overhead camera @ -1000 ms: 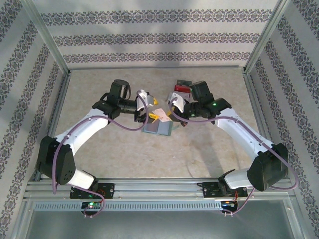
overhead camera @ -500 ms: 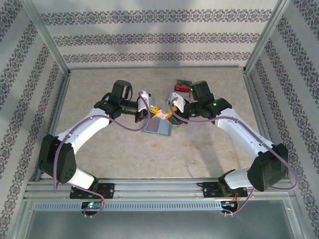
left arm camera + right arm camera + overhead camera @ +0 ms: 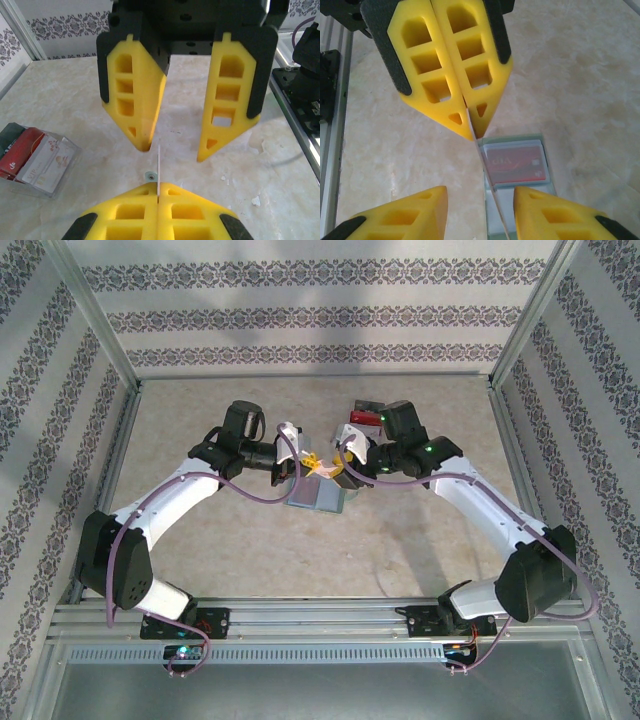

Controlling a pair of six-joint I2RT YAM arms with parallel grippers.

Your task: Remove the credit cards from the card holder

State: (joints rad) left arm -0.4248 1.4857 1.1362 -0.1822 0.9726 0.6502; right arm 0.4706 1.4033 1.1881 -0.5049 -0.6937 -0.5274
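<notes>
The card holder (image 3: 318, 498) lies open on the table between both arms. From the right wrist, its pale panels (image 3: 508, 203) show below, with a red credit card (image 3: 515, 164) tucked in the far pocket. Another credit card (image 3: 322, 468) hangs above the holder, edge-on as a thin line (image 3: 158, 165) (image 3: 490, 185). My left gripper (image 3: 296, 458) (image 3: 158, 192) (image 3: 472, 135) is shut on that card's end. My right gripper (image 3: 343, 455) (image 3: 480, 192) (image 3: 173, 152) stands open, its fingers on either side of the card without touching it.
A clear box with a red, grey and dark stack of cards (image 3: 363, 416) (image 3: 35, 160) sits just behind the right gripper. Metal frame rails (image 3: 320, 615) and patterned walls (image 3: 320, 315) bound the table. The two grippers are almost tip to tip.
The card has passed from the right gripper to the left: the left jaws closed on it and the right jaws opened. The left arm moved slightly towards the card.
</notes>
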